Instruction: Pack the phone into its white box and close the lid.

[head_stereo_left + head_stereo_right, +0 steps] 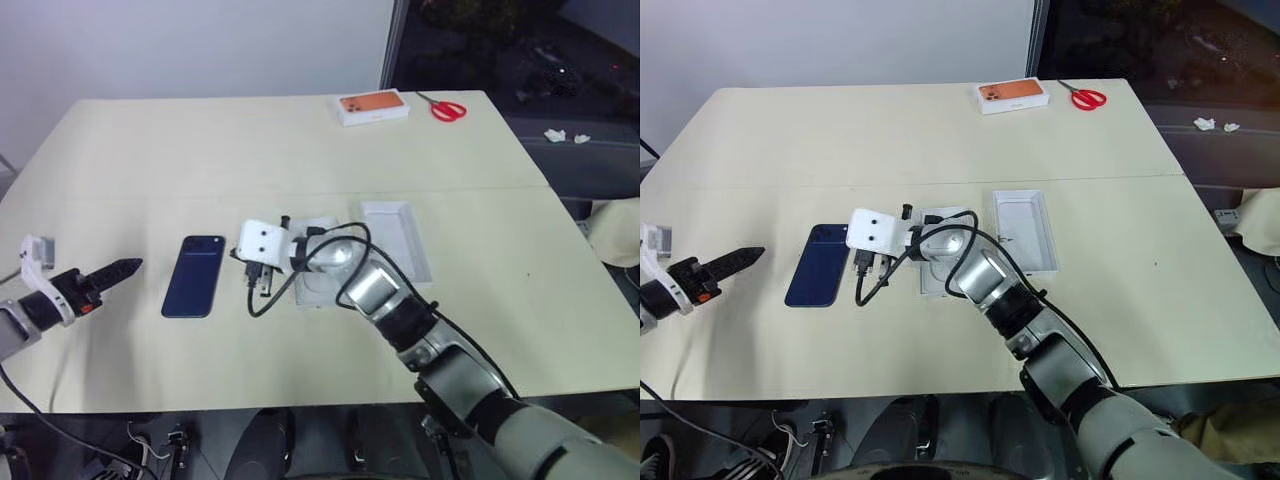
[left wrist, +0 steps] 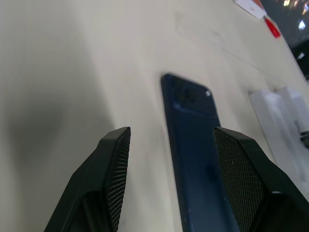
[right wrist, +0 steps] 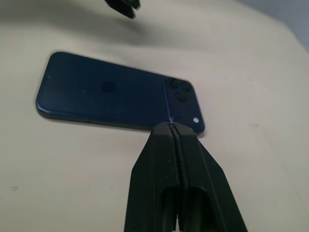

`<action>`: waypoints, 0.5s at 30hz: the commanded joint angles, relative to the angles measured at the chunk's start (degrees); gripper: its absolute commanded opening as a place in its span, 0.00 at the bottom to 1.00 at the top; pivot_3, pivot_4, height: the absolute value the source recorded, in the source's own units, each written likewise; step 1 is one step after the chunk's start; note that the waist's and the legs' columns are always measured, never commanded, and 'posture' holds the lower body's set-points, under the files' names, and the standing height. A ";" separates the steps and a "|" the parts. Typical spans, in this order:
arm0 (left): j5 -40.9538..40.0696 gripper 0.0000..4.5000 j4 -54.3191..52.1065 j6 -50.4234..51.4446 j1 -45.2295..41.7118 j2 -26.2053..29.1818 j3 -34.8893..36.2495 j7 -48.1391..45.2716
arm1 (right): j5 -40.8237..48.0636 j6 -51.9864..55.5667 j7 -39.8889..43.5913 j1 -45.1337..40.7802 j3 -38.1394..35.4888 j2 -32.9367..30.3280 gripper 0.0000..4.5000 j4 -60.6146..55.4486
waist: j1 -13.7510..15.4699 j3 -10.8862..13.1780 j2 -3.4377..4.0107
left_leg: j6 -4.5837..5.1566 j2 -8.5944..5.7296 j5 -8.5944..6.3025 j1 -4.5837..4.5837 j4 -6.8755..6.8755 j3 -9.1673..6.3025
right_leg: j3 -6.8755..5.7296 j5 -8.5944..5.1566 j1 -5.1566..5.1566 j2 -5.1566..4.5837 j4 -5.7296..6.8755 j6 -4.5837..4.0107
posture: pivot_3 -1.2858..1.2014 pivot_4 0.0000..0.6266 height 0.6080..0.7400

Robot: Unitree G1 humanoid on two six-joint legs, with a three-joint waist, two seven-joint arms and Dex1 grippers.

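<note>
we see the phone (image 1: 194, 276) lying flat on the tabletop (image 1: 150, 160), between our spread left gripper (image 1: 128, 266) and our pressed-together right gripper (image 3: 173, 126); the white box (image 1: 398, 237) seems to lie beyond the right arm.

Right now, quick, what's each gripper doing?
Left gripper: jaws open, holding nothing, phone lying beyond it.
Right gripper: jaws closed, empty, beside the phone.

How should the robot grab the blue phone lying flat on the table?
Probably across its two long edges, near the middle. The phone lies flat and back-up on the table, too thin to pinch from above its face. The open left gripper already points toward it, so come in low from the robot's left side, perhaps tilting one edge up first.
</note>
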 commanded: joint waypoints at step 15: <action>15.08 0.64 20.78 7.43 -14.45 0.22 -18.72 -20.60 | -6.25 -7.13 -5.90 -4.05 4.01 8.58 0.01 16.07 | -1.16 -0.02 -0.06 | -0.21 -0.01 0.12 0.02 -0.06 -0.01 | 0.02 0.00 -0.03 0.05 0.13 0.00 | 0.52 0.24 1.00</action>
